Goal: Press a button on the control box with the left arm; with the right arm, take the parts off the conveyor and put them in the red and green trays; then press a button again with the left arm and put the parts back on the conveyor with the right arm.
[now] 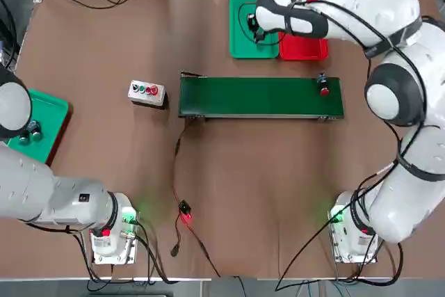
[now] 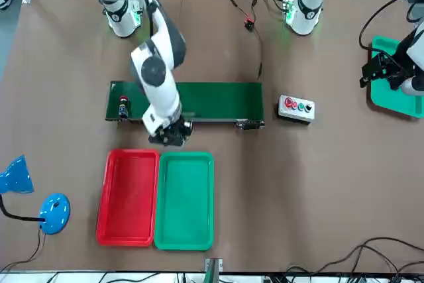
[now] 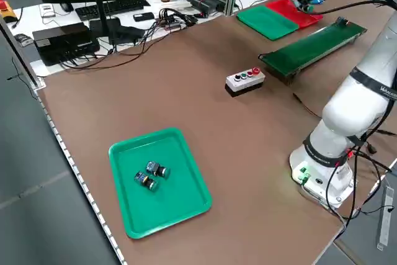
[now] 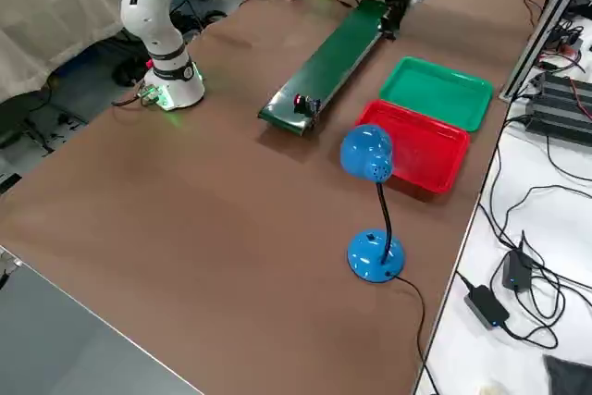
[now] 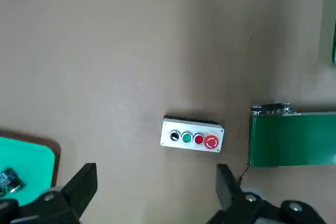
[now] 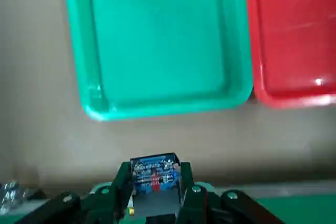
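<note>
Overhead, the right arm [image 1: 389, 88] reaches across the conveyor [image 1: 261, 97] toward the green tray [image 1: 245, 29] and red tray [image 1: 306, 45], which lie side by side on the bench [image 1: 104, 46]. Its claw [image 6: 152, 187] is clamped on a small switch part [image 6: 154, 172] — probably the green-capped one, though its cap is hidden. The red-capped part [image 1: 324, 89] sits near the belt's end. The left claw [image 5: 152, 192] hangs spread wide near the control box [image 1: 147, 92].

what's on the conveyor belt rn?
One red-capped switch part sits near the right-arm end of the long dark green conveyor belt. The right gripper holds another part; the arm covers some belt in the front view.
</note>
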